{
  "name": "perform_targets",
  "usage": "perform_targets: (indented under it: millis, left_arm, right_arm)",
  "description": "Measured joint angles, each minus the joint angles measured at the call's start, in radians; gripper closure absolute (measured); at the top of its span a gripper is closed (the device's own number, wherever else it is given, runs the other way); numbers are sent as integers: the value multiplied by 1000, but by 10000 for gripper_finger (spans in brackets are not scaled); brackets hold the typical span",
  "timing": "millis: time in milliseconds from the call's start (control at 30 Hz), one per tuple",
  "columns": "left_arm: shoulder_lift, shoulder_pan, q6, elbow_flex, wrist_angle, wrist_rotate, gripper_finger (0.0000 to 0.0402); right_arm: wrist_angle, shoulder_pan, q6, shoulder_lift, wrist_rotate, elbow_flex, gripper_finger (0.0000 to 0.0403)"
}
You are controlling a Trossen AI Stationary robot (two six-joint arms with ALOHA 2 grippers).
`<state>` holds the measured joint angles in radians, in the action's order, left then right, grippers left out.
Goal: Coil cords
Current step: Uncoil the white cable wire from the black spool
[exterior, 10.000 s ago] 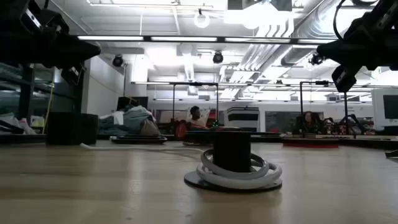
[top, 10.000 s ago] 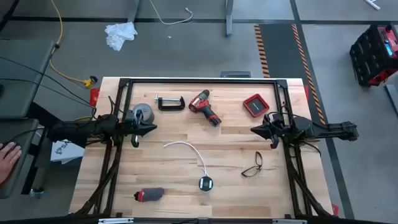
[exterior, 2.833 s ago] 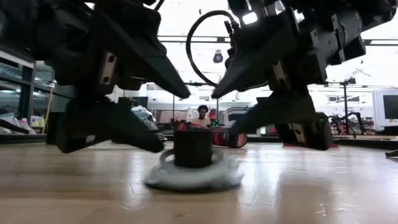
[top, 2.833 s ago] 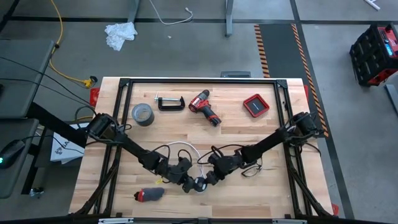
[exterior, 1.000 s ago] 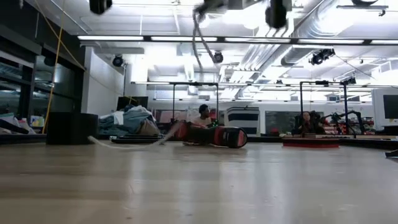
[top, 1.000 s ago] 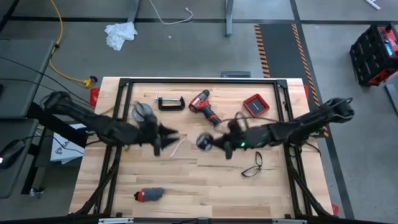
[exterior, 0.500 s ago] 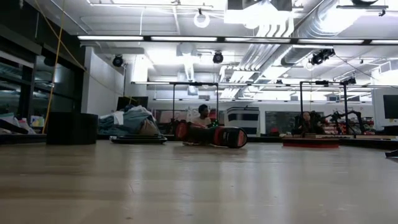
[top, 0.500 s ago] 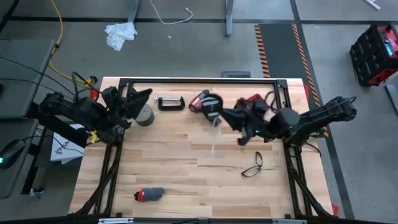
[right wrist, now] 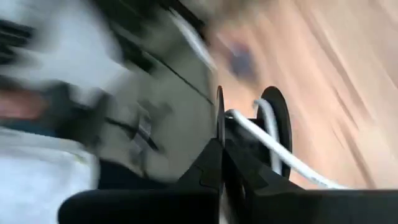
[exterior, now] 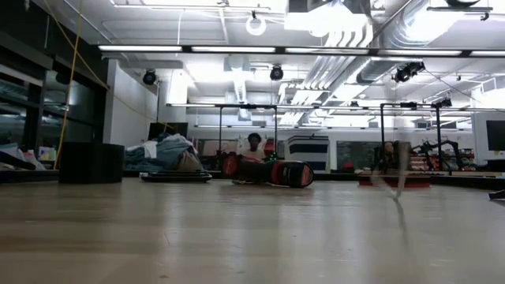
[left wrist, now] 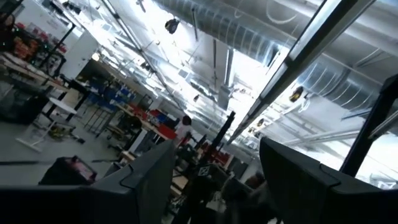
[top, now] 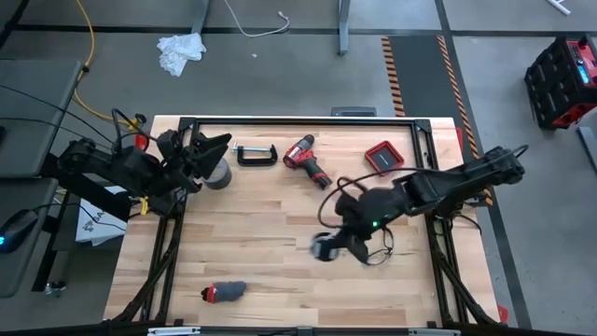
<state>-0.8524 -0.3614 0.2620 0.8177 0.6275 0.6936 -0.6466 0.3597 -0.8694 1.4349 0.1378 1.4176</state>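
Right end effector (top: pixel 326 247) clenched on thin white cable with small round black disc (right wrist: pixel 271 127), above mid wooden surface (top: pixel 252 233). Cable limp, light; disc rigid, best hold. Left end effector (top: pixel 216 149) released, near edge.

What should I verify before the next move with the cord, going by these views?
1. Right gripper shut on the cord's disc: ok, white cable runs past the closed fingers.
2. Disc over the table, not beyond its edge: ok, above the middle boards.
3. Left gripper clear of the work: ok, open, raised near the tape roll.
4. Glasses clear of the right gripper: ok, they lie well below it.
5. Cable wound neatly on the disc: cannot tell, views are smeared.
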Motion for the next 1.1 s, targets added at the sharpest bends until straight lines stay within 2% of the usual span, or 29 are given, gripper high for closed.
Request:
perform_targets:
  millis: [67, 433, 500, 567, 667, 767, 900, 1000, 1100]
  left_arm:
    - [0, 0, 19, 0, -30, 1, 170]
    - [0, 0, 103, 0, -172, 28, 170]
    - [0, 0, 103, 0, -181, 29, 170]
    - [0, 0, 103, 0, -193, 29, 170]
    - [0, 0, 103, 0, -206, 30, 170]
    - [0, 2, 103, 0, -223, 51, 170]
    - [0, 4, 86, 0, -224, 78, 170]
    - [0, 8, 77, 0, -220, 79, 170]
    - [0, 10, 77, 0, -220, 78, 170]
  right_arm:
    - [-136, 9, -64, 0, 46, -22, 403]
    - [-412, 104, -198, 4, 518, -261, 403]
    - [-522, 126, -176, 4, 592, -274, 403]
    - [-690, 143, -137, 4, 605, -274, 403]
    - [-914, 146, -101, 3, 537, -261, 403]
    - [-913, 130, -123, -11, 429, -237, 403]
    - [-924, 91, -222, -9, 171, -151, 403]
    - [-828, 48, -280, -8, -55, -70, 403]
    - [-554, 8, -215, -10, -264, 7, 403]
